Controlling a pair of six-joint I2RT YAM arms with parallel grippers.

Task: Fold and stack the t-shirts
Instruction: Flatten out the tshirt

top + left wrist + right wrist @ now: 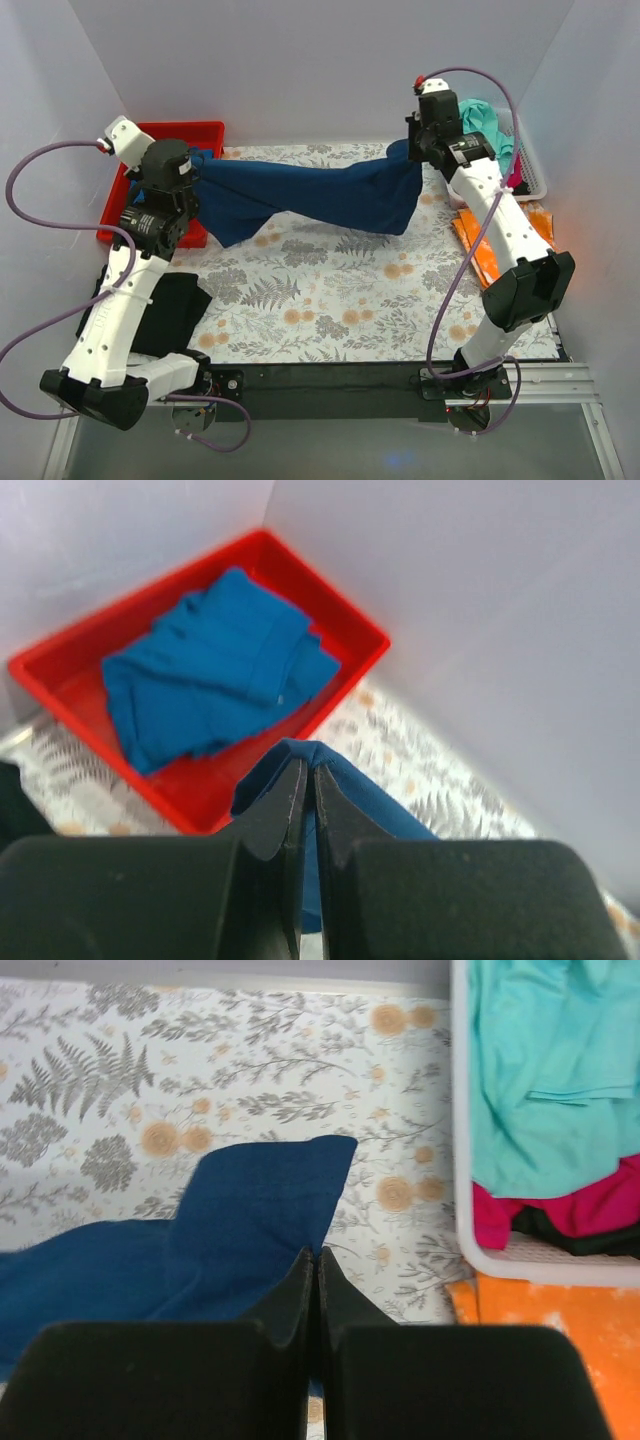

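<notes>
A navy blue t-shirt (310,195) hangs stretched above the floral table between both arms. My left gripper (196,170) is shut on its left end, and in the left wrist view the cloth (370,800) folds over the tips of that gripper (305,767). My right gripper (413,150) is shut on the right end; in the right wrist view the navy cloth (250,1210) spreads up and to the left from the closed tips (318,1256). The shirt's middle sags towards the table. No print shows on it.
A red tray (190,130) at the back left holds a folded mid-blue t-shirt (210,670). A white basket (462,1160) at the back right holds teal (550,1080) and pink (590,1200) t-shirts. An orange shirt (490,245) lies at the right, a black one (175,305) at the left.
</notes>
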